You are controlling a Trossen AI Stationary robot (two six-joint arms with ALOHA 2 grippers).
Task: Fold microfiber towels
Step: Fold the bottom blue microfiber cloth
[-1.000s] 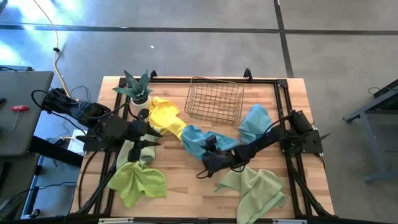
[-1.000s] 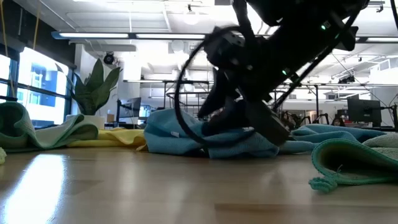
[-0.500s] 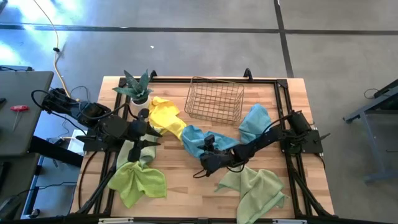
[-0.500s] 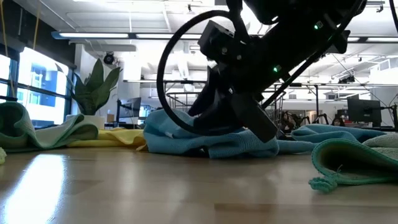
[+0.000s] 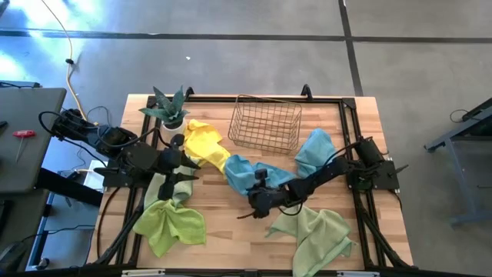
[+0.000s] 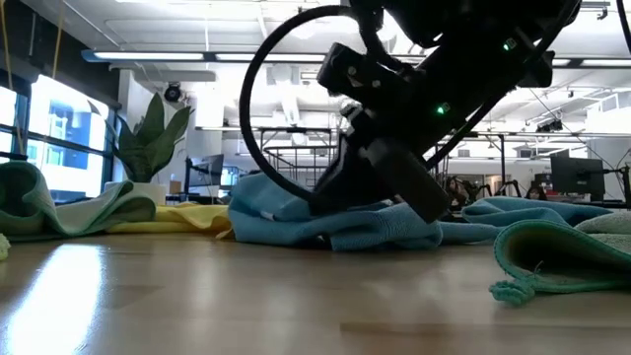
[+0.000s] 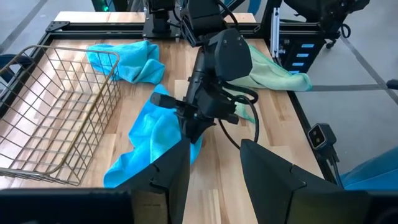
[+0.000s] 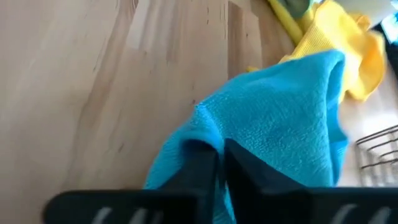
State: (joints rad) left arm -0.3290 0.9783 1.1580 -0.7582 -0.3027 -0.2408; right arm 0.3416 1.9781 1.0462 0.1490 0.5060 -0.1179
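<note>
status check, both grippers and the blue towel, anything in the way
Right gripper shut on blue towel edge, mid-table. Left gripper waits by yellow towel, fingers apart, empty. Wire basket behind, clear.

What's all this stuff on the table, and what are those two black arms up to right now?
Wooden table: one, light wood, under everything.
Wire basket: one, metal, at the far middle of the table.
Potted plant: one, green and spiky, far left corner.
Yellow towel: one, crumpled beside the plant.
Blue towels: two, light blue; one in the table's middle, one right of the basket.
Lime green towel: one, near left.
Sage green towels: two, pale; one near right, one at the left beside the lime green towel.
Left gripper: dark, fingers apart, waiting at the left by the yellow towel.
Right gripper: dark, pinched shut on the middle blue towel's edge.
</note>
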